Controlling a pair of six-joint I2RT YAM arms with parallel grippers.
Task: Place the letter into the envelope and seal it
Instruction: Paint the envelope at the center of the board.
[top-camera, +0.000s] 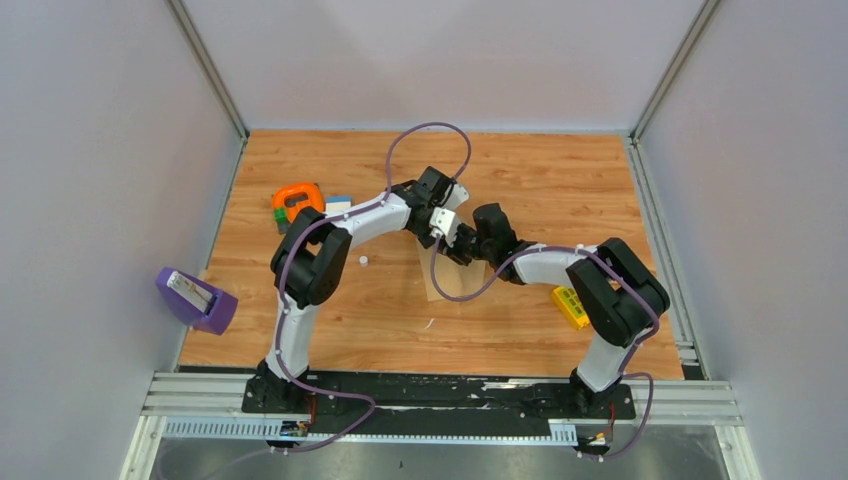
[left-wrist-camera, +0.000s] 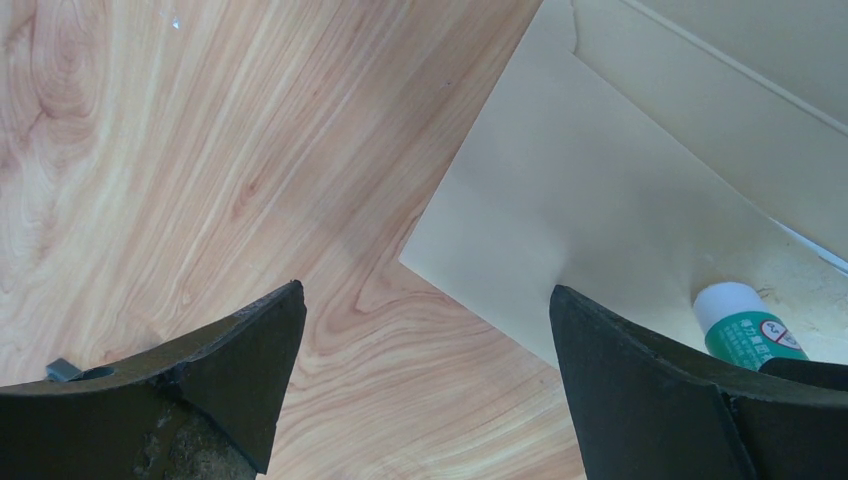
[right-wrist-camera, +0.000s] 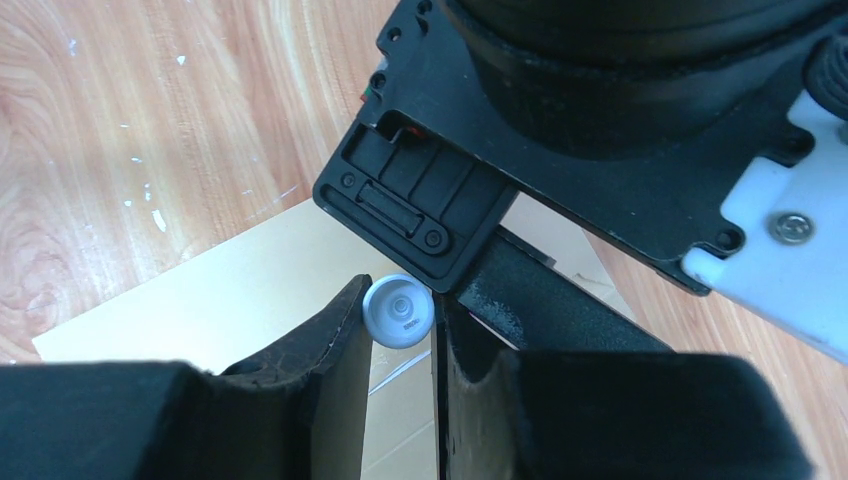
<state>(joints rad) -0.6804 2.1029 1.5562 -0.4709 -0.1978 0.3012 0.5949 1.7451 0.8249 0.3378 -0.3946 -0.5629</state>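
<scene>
On the wood-grain surface (top-camera: 560, 170) the envelope (top-camera: 447, 285) lies flat at the middle beneath both arms — the left claw (left-wrist-camera: 425, 290) spread wide over its edge, the right claw (right-wrist-camera: 402, 300) clamped on a green-labelled glue stick (left-wrist-camera: 745, 325).

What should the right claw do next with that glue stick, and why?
Probably ease the right claw down slightly so the glue stick meets the envelope. The stick is pinched between its fingers, white end close over the tan paper, though I can't tell whether it's capped. The left claw hangs open, holding nothing.
</scene>
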